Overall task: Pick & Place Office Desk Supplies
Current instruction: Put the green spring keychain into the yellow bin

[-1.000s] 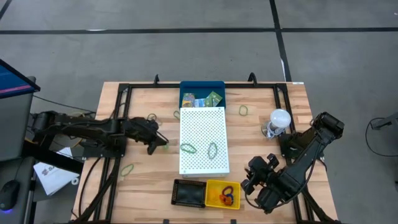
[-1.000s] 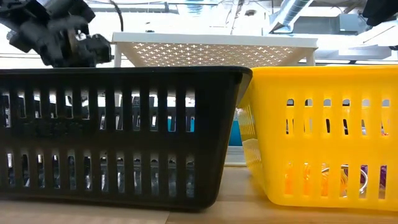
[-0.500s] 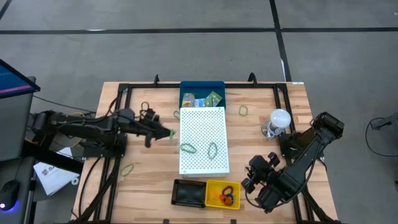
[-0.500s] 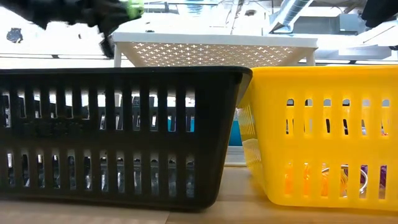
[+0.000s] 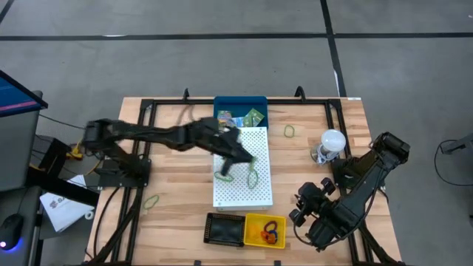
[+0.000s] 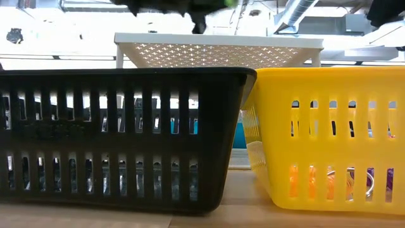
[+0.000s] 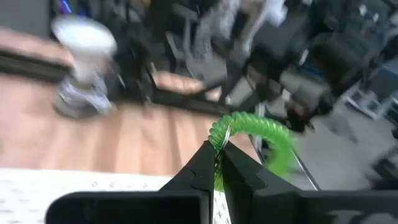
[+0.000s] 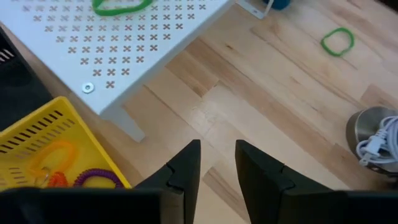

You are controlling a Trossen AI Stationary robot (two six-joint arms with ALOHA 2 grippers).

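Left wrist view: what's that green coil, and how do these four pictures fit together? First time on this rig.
Two dark robot arms work at a wooden table. The high view looks straight down; the low view looks level through the black basket and yellow basket; each wrist view looks past that arm's own fingers. The left gripper is shut on a green coiled band, carried above the white perforated board. Two more green bands lie on the board. The right gripper waits open near the yellow basket, holding nothing.
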